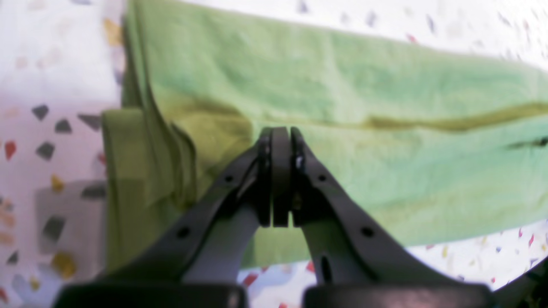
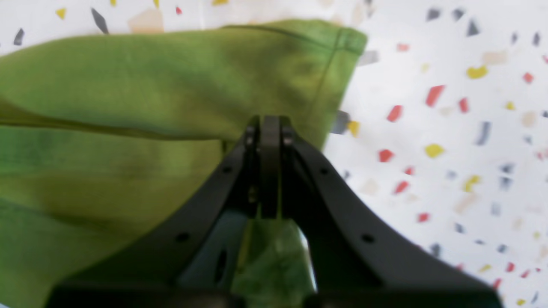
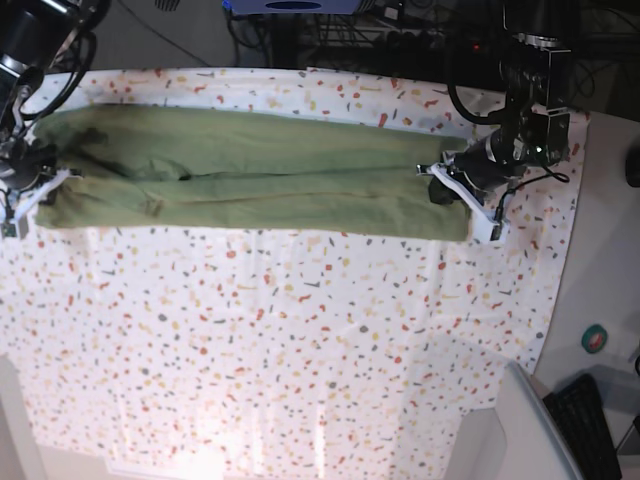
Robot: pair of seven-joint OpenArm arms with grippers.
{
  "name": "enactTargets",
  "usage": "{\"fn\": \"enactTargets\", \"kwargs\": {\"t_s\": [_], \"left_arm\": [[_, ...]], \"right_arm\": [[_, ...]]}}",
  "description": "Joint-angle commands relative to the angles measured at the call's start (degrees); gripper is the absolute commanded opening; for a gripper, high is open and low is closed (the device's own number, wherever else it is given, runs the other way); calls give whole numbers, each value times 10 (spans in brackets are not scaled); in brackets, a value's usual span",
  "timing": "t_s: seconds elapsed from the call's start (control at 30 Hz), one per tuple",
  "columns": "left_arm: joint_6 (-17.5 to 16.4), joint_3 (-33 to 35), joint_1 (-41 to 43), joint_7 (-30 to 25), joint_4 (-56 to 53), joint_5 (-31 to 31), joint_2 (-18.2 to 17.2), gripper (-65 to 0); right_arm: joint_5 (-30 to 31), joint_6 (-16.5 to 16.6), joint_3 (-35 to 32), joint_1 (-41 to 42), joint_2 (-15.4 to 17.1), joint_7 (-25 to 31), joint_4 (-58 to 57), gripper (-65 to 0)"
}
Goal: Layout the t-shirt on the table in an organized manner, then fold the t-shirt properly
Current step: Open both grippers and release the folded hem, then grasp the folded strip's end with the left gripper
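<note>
T-shirt (image 3: 250, 185) lies as a long band by table (image 3: 300, 350) far edge. Left gripper (image 1: 280, 132) and right gripper (image 2: 269, 122) both closed above its ends.

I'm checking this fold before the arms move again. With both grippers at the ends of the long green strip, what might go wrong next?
1. Both jaws look shut, but the wrist views don't clearly show cloth pinched, so the t-shirt may slip from the left gripper or right gripper.
2. Layers bunch loosely at one end; lifting may undo them.
3. The strip lies near the table far edge.
</note>
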Motion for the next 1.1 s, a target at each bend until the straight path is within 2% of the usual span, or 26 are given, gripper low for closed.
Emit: {"fn": "enactTargets", "kwargs": {"t_s": [0.0,0.23,0.37,0.4,0.47,0.5,0.57,0.6,0.63,0.7,0.77,1.07], "left_arm": [[-3,-10,-6,-10,22,-3,-8,-650],[-6,-115,44,-9,113,-8,-4,-650],[-6,-158,62,-12,120,-8,4,-650],[-7,-170,62,-13,116,-8,8,-594],[-14,-187,62,-14,109,-8,18,-369],[-29,-198,62,-14,104,-8,24,-260],[-70,-206,59,-14,94,-8,30,-102],[-99,-207,57,-14,83,-8,30,-30],[-126,-207,54,-14,69,-8,31,0],[-164,-212,35,-14,35,-8,35,0],[-181,-213,19,-14,-7,-6,36,0],[-182,-207,-36,-15,-129,-3,36,0]], "right_arm": [[8,-1,1,6,0,13,26,-650],[8,-1,2,-51,-42,13,195,-650],[8,1,-4,-88,-66,13,266,-650],[8,1,-5,-95,-67,13,271,-650],[8,2,-5,-97,-67,13,270,-650],[8,2,-5,-98,-67,13,269,-650],[8,2,-5,-100,-67,13,266,-650],[8,2,-5,-100,-67,12,265,-650],[8,2,-5,-103,-67,12,265,-650],[8,2,-6,-109,-67,12,265,-650],[8,2,-6,-111,-67,12,265,-650],[8,2,-5,-122,-67,12,265,-650]]}}
